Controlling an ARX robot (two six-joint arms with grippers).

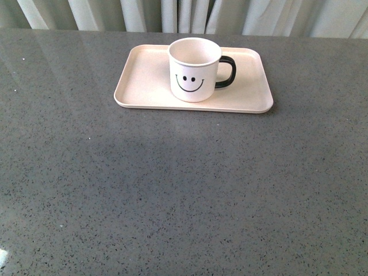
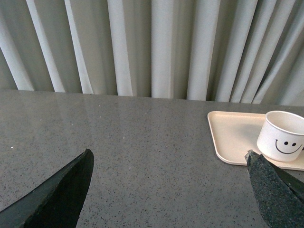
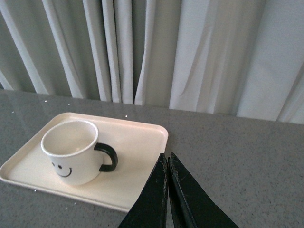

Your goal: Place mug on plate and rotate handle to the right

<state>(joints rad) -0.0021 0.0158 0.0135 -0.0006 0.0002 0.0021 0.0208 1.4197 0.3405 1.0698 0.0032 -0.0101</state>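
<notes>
Smiley-faced mug (image 1: 194,69), no lettering, upright on the plate (image 1: 144,86), handle (image 1: 226,72) at three o'clock; left jaws apart, right jaws together.

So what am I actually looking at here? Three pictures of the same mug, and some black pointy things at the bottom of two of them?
It is one moment seen by three cameras on a two-armed robot. The front view looks out from the robot's body across a grey table; neither arm shows in it. The other two cameras sit on the wrists, so the black shapes are the grippers' own fingers. The left gripper has its fingers spread wide apart and holds nothing. The right gripper has its fingers pressed together, also with nothing between them. On the table lies a pale plate, and on it stands the mug, upright, smiley face towards the robot. Its black handle points to the robot's right. Curtains hang behind.
</notes>
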